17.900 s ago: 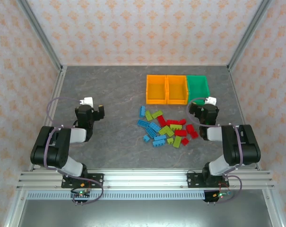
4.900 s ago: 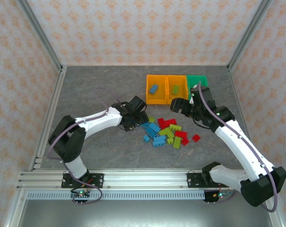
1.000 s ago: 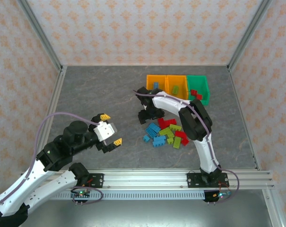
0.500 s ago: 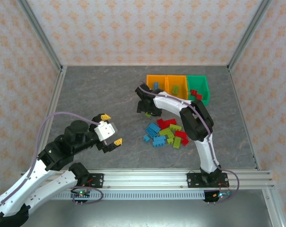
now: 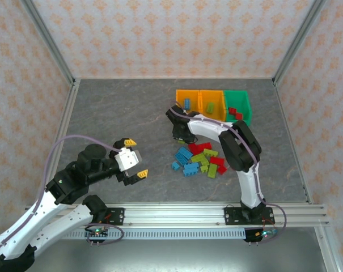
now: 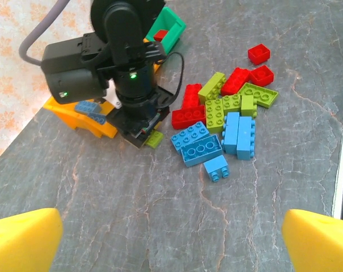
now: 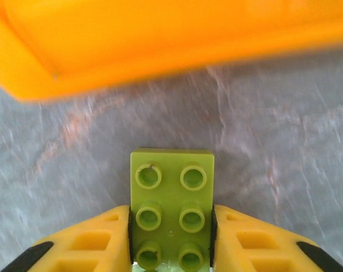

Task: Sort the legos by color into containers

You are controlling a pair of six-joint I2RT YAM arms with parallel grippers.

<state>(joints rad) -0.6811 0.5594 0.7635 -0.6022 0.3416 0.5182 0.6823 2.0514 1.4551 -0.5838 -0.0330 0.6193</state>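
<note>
Between the right fingers: a lime green lego (image 7: 172,209), studs up, pinched on its two long sides by the yellow pads (image 7: 86,246).
Right gripper (image 5: 180,131): clamped on that lego and pointing down at the grey table (image 5: 120,107). From here I cannot tell whether the brick rests on the tabletop or hangs just above it.
Just past the right fingertips: the outer wall of the first orange-yellow bin (image 7: 160,39), blurred in the wrist view. A blue brick (image 5: 186,103) lies inside it.
Further along from the right fingers: the second orange-yellow bin (image 5: 212,92), touching the first, with one lime green piece (image 5: 209,106) in it. The green bin (image 5: 237,92) is last in the row, with red bricks (image 5: 233,112) inside.
Beside the right fingers, away from the bins: the loose pile of legos (image 6: 228,119). Blue, lime green and red bricks lie jumbled on the table, most of them touching. One red one sits a little apart at the pile's far edge.
Left gripper (image 5: 135,157): fingers spread wide with nothing between them, over bare table.
Ahead of the left fingers: open tabletop, then the pile, with the right gripper standing just at the pile's edge.
</note>
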